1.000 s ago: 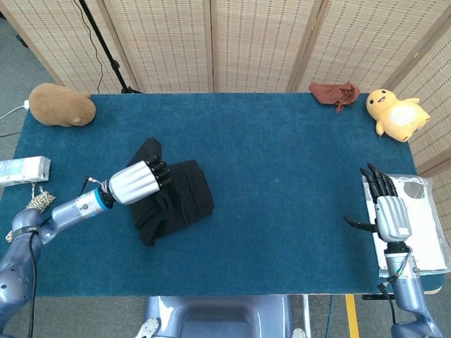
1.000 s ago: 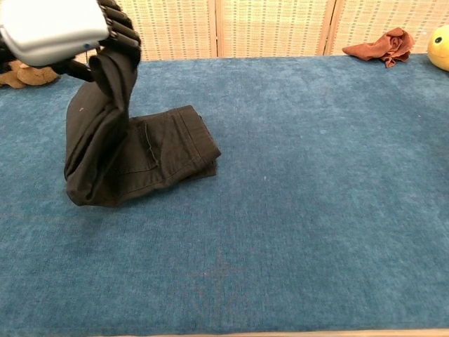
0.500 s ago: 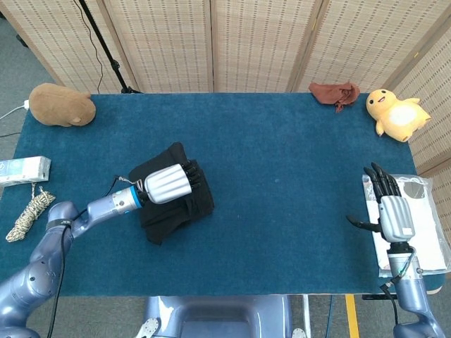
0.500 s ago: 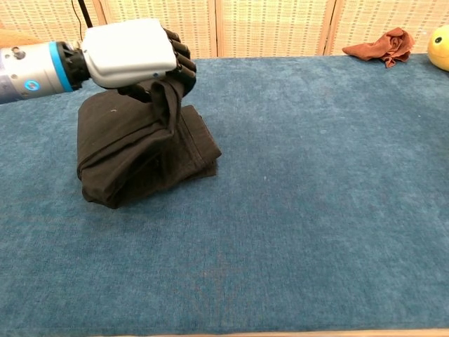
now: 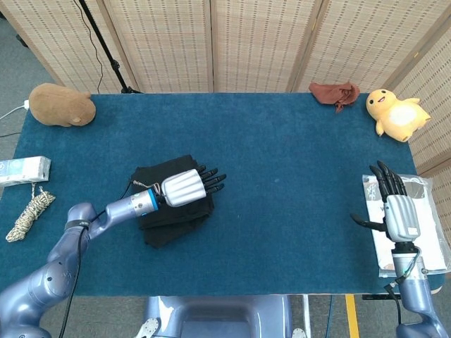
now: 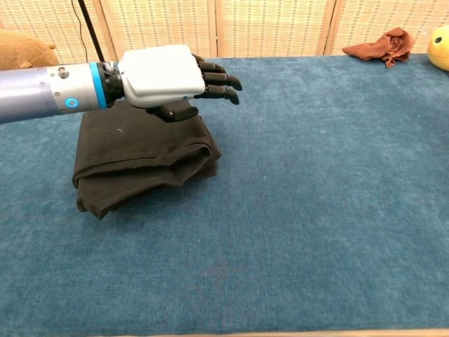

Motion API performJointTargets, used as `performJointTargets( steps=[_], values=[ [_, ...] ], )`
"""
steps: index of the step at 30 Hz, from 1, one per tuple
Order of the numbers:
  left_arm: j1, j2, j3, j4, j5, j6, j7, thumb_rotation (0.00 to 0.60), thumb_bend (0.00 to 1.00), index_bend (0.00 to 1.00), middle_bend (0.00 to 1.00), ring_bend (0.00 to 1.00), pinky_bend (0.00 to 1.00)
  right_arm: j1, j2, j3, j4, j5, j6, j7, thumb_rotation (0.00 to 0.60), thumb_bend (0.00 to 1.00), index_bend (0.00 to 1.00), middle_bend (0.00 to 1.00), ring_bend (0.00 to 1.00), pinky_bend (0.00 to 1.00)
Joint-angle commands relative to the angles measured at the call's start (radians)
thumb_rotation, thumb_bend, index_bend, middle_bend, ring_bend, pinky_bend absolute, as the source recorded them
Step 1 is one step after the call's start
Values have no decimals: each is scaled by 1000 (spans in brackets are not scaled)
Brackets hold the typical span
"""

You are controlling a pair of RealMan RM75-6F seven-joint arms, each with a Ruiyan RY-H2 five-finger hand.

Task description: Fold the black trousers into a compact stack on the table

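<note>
The black trousers [image 5: 163,220] [image 6: 133,160] lie folded in a thick stack on the blue table, left of centre. My left hand [image 5: 189,186] [image 6: 174,77] hovers over the stack's right end, fingers stretched out flat and pointing right, holding nothing. My right hand [image 5: 394,208] stands at the table's right edge with its fingers spread and empty; the chest view does not show it.
A brown plush [image 5: 62,105] sits at the back left corner, a yellow duck plush [image 5: 397,113] and a rust-red cloth [image 5: 335,93] [image 6: 380,43] at the back right. White sheets [image 5: 430,232] lie under the right hand. A rope coil [image 5: 29,212] and a box [image 5: 22,169] lie at the left edge.
My left hand carried the lifted trouser fold rightward and down onto the stack, then let go and straightened its fingers. The trousers now lie flat. The right hand barely shifted.
</note>
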State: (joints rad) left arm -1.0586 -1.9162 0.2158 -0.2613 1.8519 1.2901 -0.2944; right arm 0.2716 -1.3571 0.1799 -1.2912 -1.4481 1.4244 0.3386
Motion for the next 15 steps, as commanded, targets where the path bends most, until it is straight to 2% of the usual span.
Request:
performJointTargets(
  steps=[1, 7, 11, 15],
  values=[
    [-4, -26, -18, 7, -22, -28, -4, 600, 544, 167, 107, 152, 396, -2, 2, 0, 0, 1, 2, 2, 600, 0, 0, 0, 0, 68],
    [9, -7, -58, -5, -60, 46, -61, 600, 541, 122, 91, 144, 393, 0, 0, -1, 5, 2, -6, 5, 600, 0, 0, 0, 0, 68],
    [42, 46, -89, -40, -91, 140, -127, 600, 517, 105, 79, 136, 378, 1, -3, -3, 7, 0, -8, 4, 600, 0, 0, 0, 0, 68],
    [103, 109, -77, -82, -94, 183, -183, 600, 416, 90, 62, 119, 350, 1, -3, -5, 5, -2, -7, -1, 600, 0, 0, 0, 0, 68]
  ],
)
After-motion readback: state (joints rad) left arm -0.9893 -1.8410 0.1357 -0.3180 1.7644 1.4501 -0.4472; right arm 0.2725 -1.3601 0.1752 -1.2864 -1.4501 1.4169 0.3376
